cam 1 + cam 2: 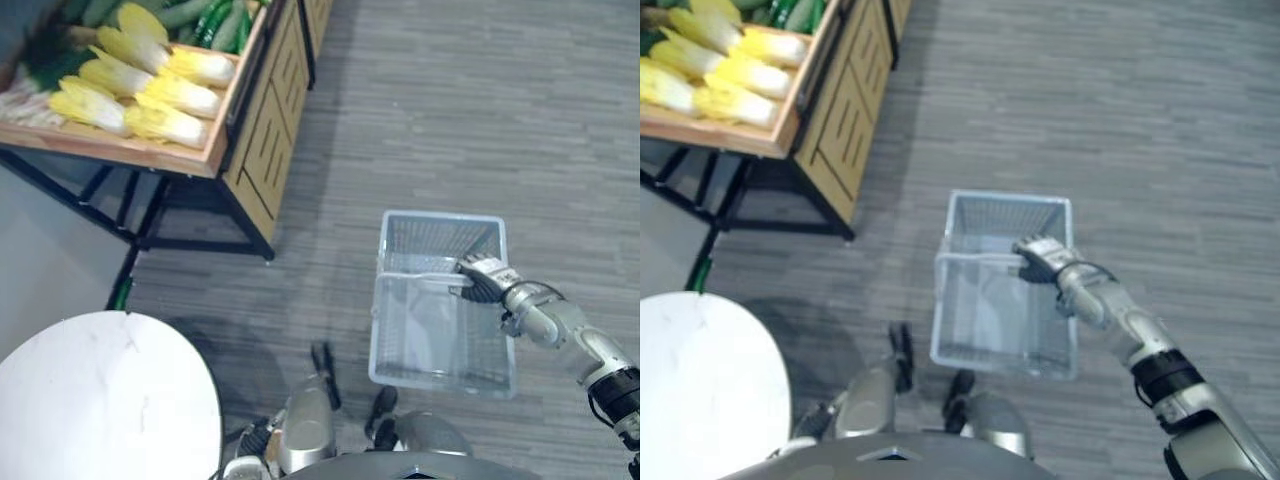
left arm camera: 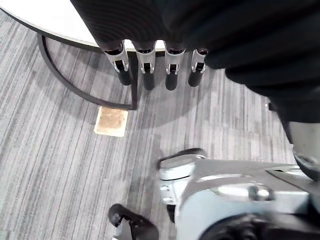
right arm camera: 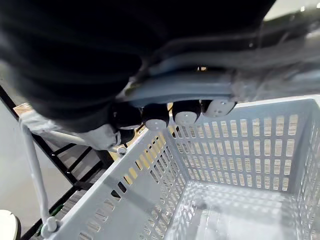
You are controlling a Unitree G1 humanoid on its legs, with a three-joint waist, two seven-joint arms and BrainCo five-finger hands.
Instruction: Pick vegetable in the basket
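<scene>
The right robot hand point(image 1: 482, 277) has its fingers curled round the handle point(image 1: 420, 281) of the empty basket point(image 1: 440, 378) at the near right, while the left robot hand point(image 2: 145, 67) hangs with fingers straight and loose, holding nothing. The cabbages point(image 1: 150, 90) lie in the crate point(image 1: 140, 152) at the far left, well apart from both hands. Gripped towards one end of its handle, the basket may tilt or swing on the way over, and a smooth cabbage could slip from a shallow grasp.
</scene>
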